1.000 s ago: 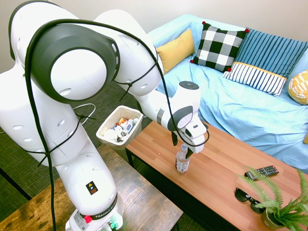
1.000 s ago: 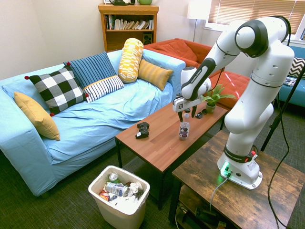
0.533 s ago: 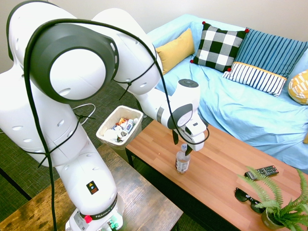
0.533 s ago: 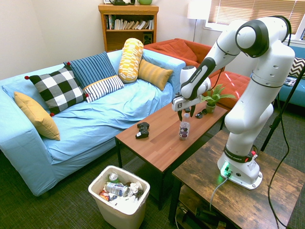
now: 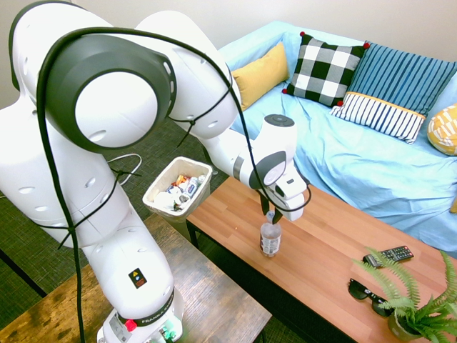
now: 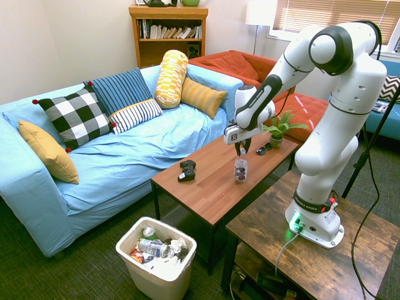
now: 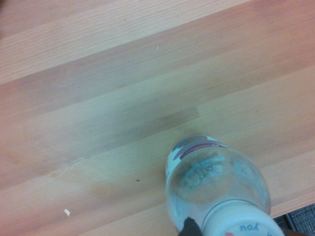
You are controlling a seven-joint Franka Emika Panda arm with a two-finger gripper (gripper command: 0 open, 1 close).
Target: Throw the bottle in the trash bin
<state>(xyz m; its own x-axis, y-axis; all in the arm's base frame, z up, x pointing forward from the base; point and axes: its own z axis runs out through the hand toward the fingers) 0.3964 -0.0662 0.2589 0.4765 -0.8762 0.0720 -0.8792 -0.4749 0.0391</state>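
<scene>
1. Clear plastic makes up the bottle (image 6: 241, 170), which stands upright on the wooden coffee table (image 6: 206, 175), towards its right edge as I look from the bin's end of the room. It has a white cap and a printed label band.
2. The gripper (image 6: 242, 149) is right at the top of the bottle, pointing down from the white robot arm (image 6: 344, 106), which reaches in from the right. I cannot tell whether it is open, closed or gripping the bottle.
3. Nearest me, on the floor, is the off-white trash bin (image 6: 129, 250), holding crumpled paper, a can and other rubbish. It is well apart from the bottle.
4. To the left of the bottle, a black object (image 6: 187, 170) lies on the coffee table.
5. Towards the far end of that table are the sunglasses (image 6: 264, 149), the potted plant (image 6: 277, 136) and a remote control (image 5: 389, 256).
6. A sofa (image 6: 137, 150) with a light blue cover fills the left side, with patterned and yellow cushions along it.
7. At the near right, the arm stands on a darker wooden table (image 6: 340, 262).
8. A bookcase (image 6: 169, 31) and a red sofa (image 6: 234, 65) are at the far side.
</scene>
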